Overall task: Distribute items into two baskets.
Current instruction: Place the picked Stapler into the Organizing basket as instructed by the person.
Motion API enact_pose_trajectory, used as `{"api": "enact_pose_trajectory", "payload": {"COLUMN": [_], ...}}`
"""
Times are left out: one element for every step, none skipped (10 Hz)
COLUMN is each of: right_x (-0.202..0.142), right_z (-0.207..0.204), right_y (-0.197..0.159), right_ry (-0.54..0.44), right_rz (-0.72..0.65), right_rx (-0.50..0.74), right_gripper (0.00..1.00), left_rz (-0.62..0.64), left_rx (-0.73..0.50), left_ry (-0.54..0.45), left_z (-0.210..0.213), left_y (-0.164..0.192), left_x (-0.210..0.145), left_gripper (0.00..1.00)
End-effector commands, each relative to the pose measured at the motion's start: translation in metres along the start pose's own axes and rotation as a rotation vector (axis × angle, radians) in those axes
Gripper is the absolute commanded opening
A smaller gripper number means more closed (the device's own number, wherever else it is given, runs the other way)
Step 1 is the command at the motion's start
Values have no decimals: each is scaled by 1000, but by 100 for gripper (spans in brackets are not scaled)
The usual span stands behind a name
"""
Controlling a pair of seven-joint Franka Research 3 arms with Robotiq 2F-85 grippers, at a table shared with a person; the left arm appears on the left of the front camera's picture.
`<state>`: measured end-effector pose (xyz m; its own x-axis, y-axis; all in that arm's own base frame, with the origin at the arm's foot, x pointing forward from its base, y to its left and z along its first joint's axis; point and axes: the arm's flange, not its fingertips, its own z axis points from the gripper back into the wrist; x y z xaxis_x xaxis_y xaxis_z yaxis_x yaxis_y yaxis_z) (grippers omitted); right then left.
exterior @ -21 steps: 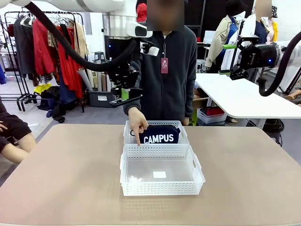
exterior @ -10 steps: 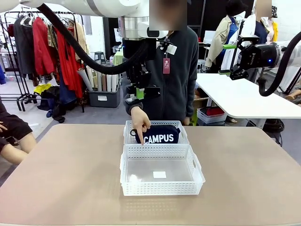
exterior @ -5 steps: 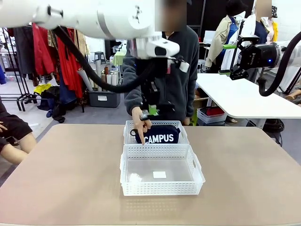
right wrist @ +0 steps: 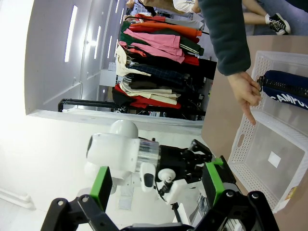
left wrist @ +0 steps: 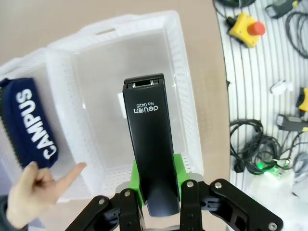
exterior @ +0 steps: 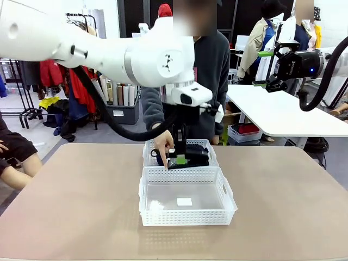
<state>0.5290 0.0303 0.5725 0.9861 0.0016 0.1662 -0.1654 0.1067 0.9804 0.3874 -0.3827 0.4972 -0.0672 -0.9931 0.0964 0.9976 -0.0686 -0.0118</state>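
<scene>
Stapler (left wrist: 150, 144), black, is clamped between the green pads (left wrist: 179, 171) of the left gripper (exterior: 179, 161), its long body pointing away from the wrist with the hinge end farthest out. In the left wrist view it hangs over the open floor of the near basket (left wrist: 190, 120), not touching the walls; that basket's floor is bare except for a small white label. In the front view the left gripper sits low over the seam where the near basket (exterior: 187, 218) meets the far basket (exterior: 213, 159), the two trays touching edge to edge along their long sides. Navy pouch (left wrist: 30, 122), "CAMPUS" lettering visible, lies inside the far basket against its wall. The person's hand (exterior: 162, 142) reaches down at the far basket's left end, index finger pointing down at the shared rim, just beside the left gripper's fingers; room is tight on that side. Right gripper (right wrist: 159, 185) is raised well off to the right, away from the baskets, its fingers spread wide with nothing between them. The tan surface (exterior: 70, 201) lies open on the left, right and near sides of both baskets.
</scene>
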Motion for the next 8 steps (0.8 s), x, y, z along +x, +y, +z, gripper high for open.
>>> {"api": "enact_pose_trajectory", "payload": {"right_x": [-1,-1,-1,-1,-1,-1,-1,-1], "right_z": [0,0,0,0,0,0,0,0], "right_y": [2,2,2,2,2,2,2,2], "right_ry": [-2,-2,-2,-2,-2,-2,-2,-2], "right_rz": [4,4,4,4,4,4,4,4], "right_rx": [3,3,3,3,3,3,3,3], "right_gripper": [100,100,100,100,100,100,100,100], "left_rz": [-46,-66,-94,-111,-103,-82,-92,-92], "left_rx": [13,28,56,100,100,91,62,62], "left_ry": [54,48,63,67,51,35,66,66], "left_z": [-21,-37,-47,-54,-58,-58,-55,-55], "left_y": [1,0,0,2,4,7,7,7], "left_x": [-9,-6,-4,-4,-2,-1,1,1], "left_gripper": [0,0,0,0,0,0,0,0]}}
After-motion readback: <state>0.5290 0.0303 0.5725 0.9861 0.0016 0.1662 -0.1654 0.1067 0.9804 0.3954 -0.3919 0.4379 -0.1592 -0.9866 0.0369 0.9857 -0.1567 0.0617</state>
